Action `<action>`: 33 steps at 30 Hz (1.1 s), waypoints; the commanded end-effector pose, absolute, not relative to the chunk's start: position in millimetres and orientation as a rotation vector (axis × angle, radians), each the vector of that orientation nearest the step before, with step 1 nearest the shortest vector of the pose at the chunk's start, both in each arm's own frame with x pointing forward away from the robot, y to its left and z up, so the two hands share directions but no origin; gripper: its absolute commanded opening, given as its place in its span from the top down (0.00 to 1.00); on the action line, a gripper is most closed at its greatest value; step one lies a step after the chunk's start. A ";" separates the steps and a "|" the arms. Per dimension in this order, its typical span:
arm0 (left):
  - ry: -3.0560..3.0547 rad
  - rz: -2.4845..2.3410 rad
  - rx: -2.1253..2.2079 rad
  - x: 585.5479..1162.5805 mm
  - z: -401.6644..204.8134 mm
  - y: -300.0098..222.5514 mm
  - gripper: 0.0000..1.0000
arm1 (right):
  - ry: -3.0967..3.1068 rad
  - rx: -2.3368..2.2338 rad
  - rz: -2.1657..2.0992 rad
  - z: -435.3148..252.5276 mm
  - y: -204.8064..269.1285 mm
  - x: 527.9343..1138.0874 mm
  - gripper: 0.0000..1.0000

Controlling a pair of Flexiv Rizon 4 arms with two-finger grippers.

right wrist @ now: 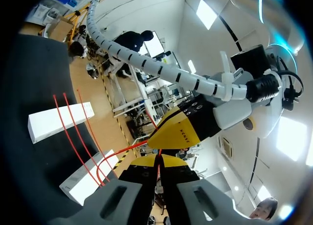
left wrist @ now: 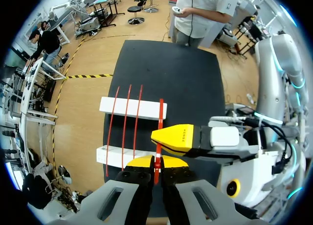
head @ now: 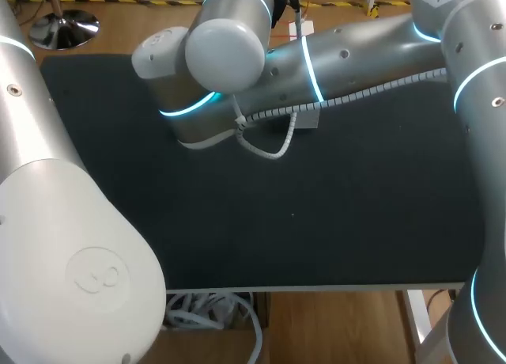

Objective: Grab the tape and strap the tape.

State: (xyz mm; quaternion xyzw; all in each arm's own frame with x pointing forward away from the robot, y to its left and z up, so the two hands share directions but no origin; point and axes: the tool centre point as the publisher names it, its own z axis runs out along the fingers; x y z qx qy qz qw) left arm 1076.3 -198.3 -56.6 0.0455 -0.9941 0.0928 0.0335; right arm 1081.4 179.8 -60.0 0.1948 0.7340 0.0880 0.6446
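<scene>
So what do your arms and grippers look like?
My left arm and right arm are fat silver tubes with glowing blue rings. A ribbed white cable runs along the right arm. The left gripper and right gripper have black fingers with yellow tips.

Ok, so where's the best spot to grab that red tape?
Probably the free stretch of red tape between the two white blocks, coming from above and pinching its flat faces. It's thin and raised off the table there, so fingers fit either side. The left gripper grips another red tape up in the air.
</scene>
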 end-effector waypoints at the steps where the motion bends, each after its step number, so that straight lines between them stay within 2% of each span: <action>1: -3.057 0.282 0.139 1076.5 -55.9 -199.0 1.00 | 1.679 0.444 0.200 -56.5 183.7 1082.2 1.00; 31: -3.057 0.282 0.139 1076.5 -55.9 -199.0 1.00 | 1.683 0.457 0.252 -56.0 185.5 1082.4 1.00; 33: -3.057 0.282 0.139 1076.5 -55.9 -199.0 1.00 | 1.683 0.458 0.257 -55.6 185.0 1082.2 0.88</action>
